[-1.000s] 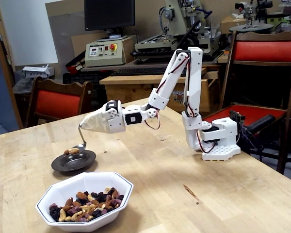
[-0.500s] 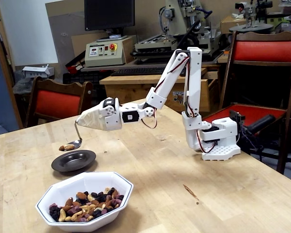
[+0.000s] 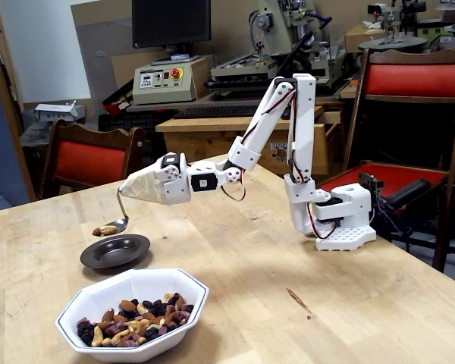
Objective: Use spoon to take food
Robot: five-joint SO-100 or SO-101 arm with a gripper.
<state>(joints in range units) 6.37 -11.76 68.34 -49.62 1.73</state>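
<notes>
My gripper [image 3: 127,190], wrapped in beige cloth, is shut on the spoon [image 3: 118,220]. The shiny handle curves down from the gripper's tip to the oval bowl, which hangs a little above the small dark plate [image 3: 115,251] near its far left rim. A few tan nuts [image 3: 106,230] lie in the spoon's bowl. More food [image 3: 134,319], a mix of tan nuts, brown almonds and dark purple pieces, fills the white octagonal bowl [image 3: 178,307] at the front of the table. The dark plate looks empty.
The arm's white base [image 3: 345,220] stands on the wooden table at the right. Red-cushioned chairs [image 3: 91,158] stand behind the table on the left and right. Benches with machines and a monitor fill the background.
The gripper rose and drew left only very slightly, with the spoon and its nuts. Since half a second ago it has barely moved.
</notes>
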